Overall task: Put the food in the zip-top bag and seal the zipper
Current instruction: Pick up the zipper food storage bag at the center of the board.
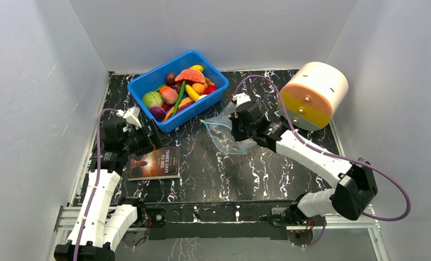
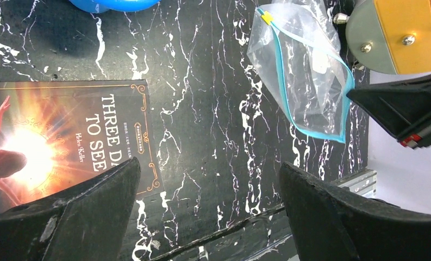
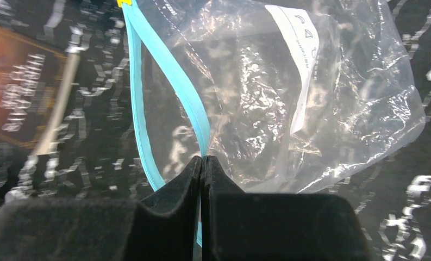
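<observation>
The toy food point(image 1: 181, 89) lies piled in the blue bin point(image 1: 148, 81) at the back: watermelon slice, cabbage, green bean, banana, peach and others. The clear zip-top bag point(image 1: 224, 136) lies mid-table, also seen in the left wrist view point(image 2: 305, 76) and the right wrist view point(image 3: 289, 98). Its blue-green zipper point(image 3: 172, 81) gapes open. My right gripper point(image 3: 202, 159) is shut on one lip of the zipper strip and holds the bag point(image 1: 236, 133). My left gripper point(image 2: 210, 174) is open and empty, hovering over the back edge of the book.
A book point(image 1: 154, 162) lies flat at the front left, also in the left wrist view point(image 2: 61, 136). A round white and orange drum point(image 1: 313, 93) stands at the back right. White walls close in the black marbled table point(image 1: 213, 174) on three sides.
</observation>
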Available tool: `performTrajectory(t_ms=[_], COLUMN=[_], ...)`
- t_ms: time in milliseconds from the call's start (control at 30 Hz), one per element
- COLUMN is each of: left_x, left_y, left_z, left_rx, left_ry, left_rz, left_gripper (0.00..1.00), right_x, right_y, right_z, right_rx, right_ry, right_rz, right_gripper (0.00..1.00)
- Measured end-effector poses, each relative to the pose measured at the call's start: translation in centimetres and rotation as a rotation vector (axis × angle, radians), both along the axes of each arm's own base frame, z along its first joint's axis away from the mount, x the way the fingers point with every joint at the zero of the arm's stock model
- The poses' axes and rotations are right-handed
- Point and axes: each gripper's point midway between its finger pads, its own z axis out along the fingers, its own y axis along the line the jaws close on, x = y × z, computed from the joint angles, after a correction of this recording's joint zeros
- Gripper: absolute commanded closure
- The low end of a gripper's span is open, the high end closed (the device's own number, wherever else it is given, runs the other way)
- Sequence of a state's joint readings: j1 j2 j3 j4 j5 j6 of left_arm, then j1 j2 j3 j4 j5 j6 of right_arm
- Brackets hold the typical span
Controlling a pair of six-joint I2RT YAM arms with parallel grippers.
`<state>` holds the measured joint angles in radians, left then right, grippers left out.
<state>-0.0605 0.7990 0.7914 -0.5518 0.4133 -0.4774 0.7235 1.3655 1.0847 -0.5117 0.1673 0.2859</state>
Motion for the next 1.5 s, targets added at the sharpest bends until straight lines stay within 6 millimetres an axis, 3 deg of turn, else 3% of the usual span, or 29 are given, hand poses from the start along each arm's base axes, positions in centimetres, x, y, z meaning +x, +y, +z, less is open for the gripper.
performTrajectory(t_ms=[233, 433, 700, 933, 1400, 1467, 1500], left_x=[0.8, 0.8, 1.4, 1.0, 2.1, 2.6, 2.9], left_y=[-1.4, -4.5, -7.1, -10.2, -11.4, -11.8, -12.1], left_z=[-0.2, -0.6, 1.6, 0.3, -3.2, -2.7, -2.3], left_rx=[-0.096, -0.313, -0.418, -0.394, -0.293, -0.275, -0.268], left_ry=[0.024, 0.056, -0.005, 0.042, 0.085, 0.076, 0.064], left_rz=[-0.019, -0.089, -0.161, -0.205, -0.192, -0.204, -0.211], left_gripper=[0.1, 0.1, 0.13, 0.22, 0.24, 0.31, 0.42], right_x=[-2.0, -3.6, -4.5, -4.5, -5.8, -5.8, -5.8], right_y=[3.0, 4.0, 5.4, 6.6, 6.3, 6.3, 6.4], right_z=[3.7, 3.7, 3.8, 5.6, 7.3, 7.0, 6.8], right_rx=[0.28, 0.43, 0.594, 0.709, 0.785, 0.778, 0.773], right_ry=[0.038, 0.114, 0.197, 0.226, 0.223, 0.23, 0.233], right_rz=[0.025, -0.003, -0.054, -0.061, -0.036, -0.035, -0.036], right_gripper=[1.0, 1.0, 1.0, 1.0, 1.0, 1.0, 1.0])
